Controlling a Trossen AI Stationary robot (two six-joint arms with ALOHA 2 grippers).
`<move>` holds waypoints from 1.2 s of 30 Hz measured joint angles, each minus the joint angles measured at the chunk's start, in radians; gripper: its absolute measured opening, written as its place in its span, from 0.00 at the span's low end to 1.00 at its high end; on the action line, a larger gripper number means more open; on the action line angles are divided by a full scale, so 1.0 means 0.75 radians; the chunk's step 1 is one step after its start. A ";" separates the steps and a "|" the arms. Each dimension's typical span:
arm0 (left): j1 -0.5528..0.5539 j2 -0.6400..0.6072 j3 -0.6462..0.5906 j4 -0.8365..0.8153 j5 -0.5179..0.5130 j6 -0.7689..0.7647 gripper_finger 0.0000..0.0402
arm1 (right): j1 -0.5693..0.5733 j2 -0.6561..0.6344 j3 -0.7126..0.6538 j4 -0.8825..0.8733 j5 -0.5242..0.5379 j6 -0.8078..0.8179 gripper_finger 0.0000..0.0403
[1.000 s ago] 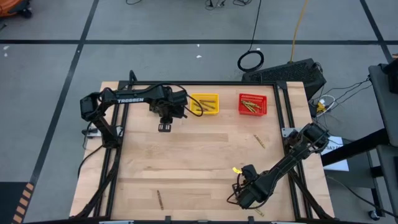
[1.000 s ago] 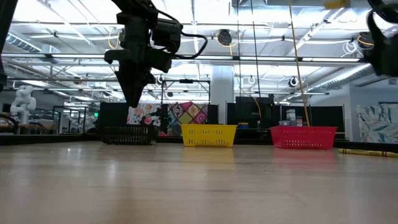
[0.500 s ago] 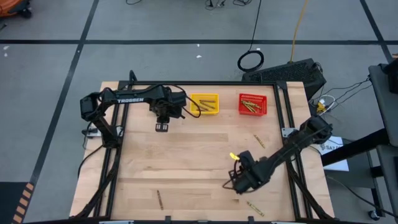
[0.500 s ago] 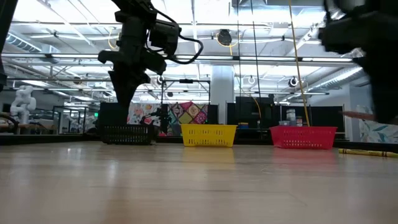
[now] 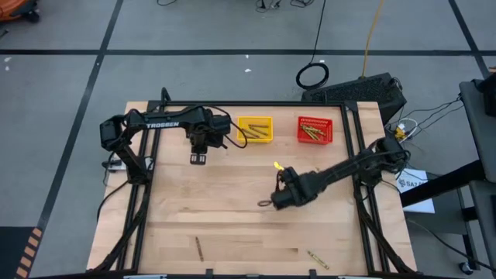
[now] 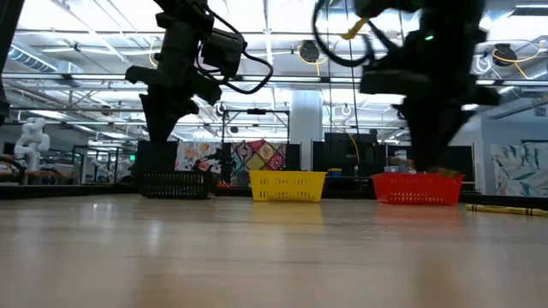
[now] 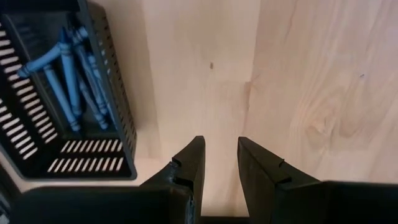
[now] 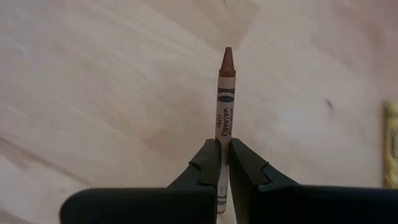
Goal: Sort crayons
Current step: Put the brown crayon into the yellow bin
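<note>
Over the middle of the wooden table [image 5: 232,194], slightly to the right, the right gripper [image 8: 223,163] hangs with its fingers pinched tight on a brown crayon [image 8: 225,99], which sticks straight out past the fingertips, tip forward, above the bare boards. The left gripper [image 7: 219,163] sits near the table's far edge, just beside a black bin [image 7: 115,118] that holds several blue crayons [image 7: 68,81]; its fingers stand a little apart with nothing between them. Along that far edge, right of the black bin, stand a yellow bin [image 5: 255,129] and a red bin [image 5: 315,130], each with crayons lying in it. Loose crayons lie on the table: one near the front edge on the left [image 5: 197,248], one near the front edge on the right [image 5: 317,260]. In the right wrist view a yellowish crayon [image 8: 390,144] shows at the frame's edge.
</note>
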 joint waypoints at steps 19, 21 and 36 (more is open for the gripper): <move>0.001 0.000 0.000 -0.003 -0.043 -0.009 0.21 | -0.524 0.000 0.002 0.484 0.026 -0.712 0.00; 0.000 0.000 0.000 0.004 -0.043 -0.010 0.21 | -0.565 -0.001 0.002 0.515 0.024 -0.756 0.00; 0.000 0.000 0.000 0.028 -0.042 -0.114 0.21 | -0.819 -0.002 0.002 0.801 -0.109 -1.012 0.00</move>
